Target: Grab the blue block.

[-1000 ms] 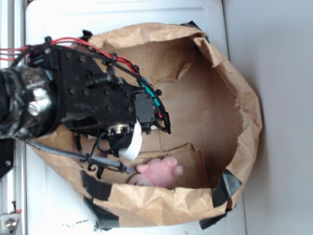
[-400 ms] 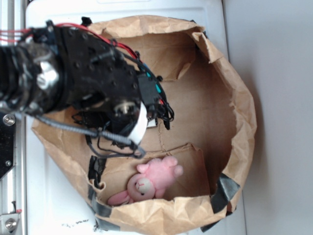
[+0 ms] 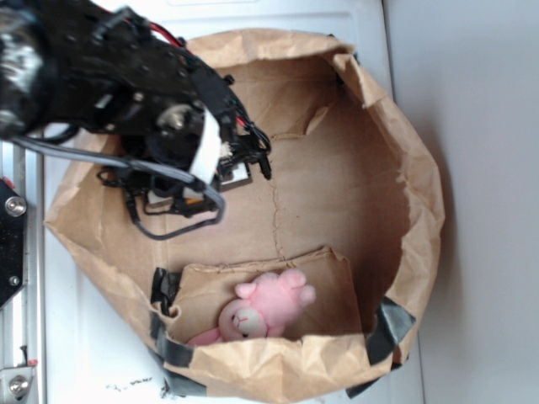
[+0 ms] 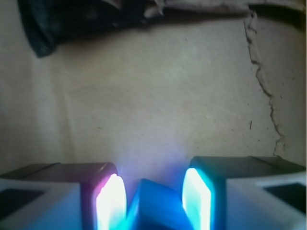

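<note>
Around me stands a crumpled brown paper bag [image 3: 421,194], its walls rolled down and patched with black tape [image 3: 389,324] near the lower rim. A pink plush bunny [image 3: 263,310] lies on a folded flap of the bag's floor near the bottom wall, face up. The bag sits on a white surface [image 3: 93,353], and a crack [image 4: 261,76] runs down the brown paper floor below me.

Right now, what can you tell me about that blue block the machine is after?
Only the wrist view shows the blue block: a bright blue, smooth, plain piece with flat faces, tilted so one corner points up. It sits between the gripper fingers, whose glowing pads flank it closely; whether they touch it is unclear. Its lower part is cut off by the frame. Behind it lies brown paper. In the exterior view the arm hides it.
</note>
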You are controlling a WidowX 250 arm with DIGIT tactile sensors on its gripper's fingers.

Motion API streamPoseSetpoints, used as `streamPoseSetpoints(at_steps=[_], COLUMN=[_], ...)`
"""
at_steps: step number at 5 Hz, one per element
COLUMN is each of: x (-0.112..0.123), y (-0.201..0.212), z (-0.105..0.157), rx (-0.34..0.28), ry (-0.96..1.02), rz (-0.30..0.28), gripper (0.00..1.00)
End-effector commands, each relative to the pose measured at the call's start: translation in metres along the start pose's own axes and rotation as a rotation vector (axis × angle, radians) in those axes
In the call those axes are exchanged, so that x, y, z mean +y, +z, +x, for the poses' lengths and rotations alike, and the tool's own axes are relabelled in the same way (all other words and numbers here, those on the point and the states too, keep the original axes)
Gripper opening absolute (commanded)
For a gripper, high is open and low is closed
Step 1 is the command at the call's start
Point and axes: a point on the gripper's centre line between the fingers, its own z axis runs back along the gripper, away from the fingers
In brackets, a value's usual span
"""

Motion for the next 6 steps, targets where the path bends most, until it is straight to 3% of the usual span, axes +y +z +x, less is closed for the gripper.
streamPoseSetpoints(at_steps=[1, 2, 3, 4, 5, 6], x=[-0.002, 0.017, 0.038, 0.051, 0.052, 0.033], y=[0.034, 0.052, 0.073, 0.090, 0.099, 0.117], z=[-0.013, 0.016, 0.032, 0.050, 0.055, 0.072], rx=[-0.102, -0.022, -0.013, -0.008, -0.043, -0.086], ry=[0.305, 0.504, 0.689, 0.878, 1.060, 1.207], rz=[0.149, 0.133, 0.051, 0.038, 0.028, 0.058], gripper=[0.00, 0.00, 0.00, 0.00, 0.00, 0.00])
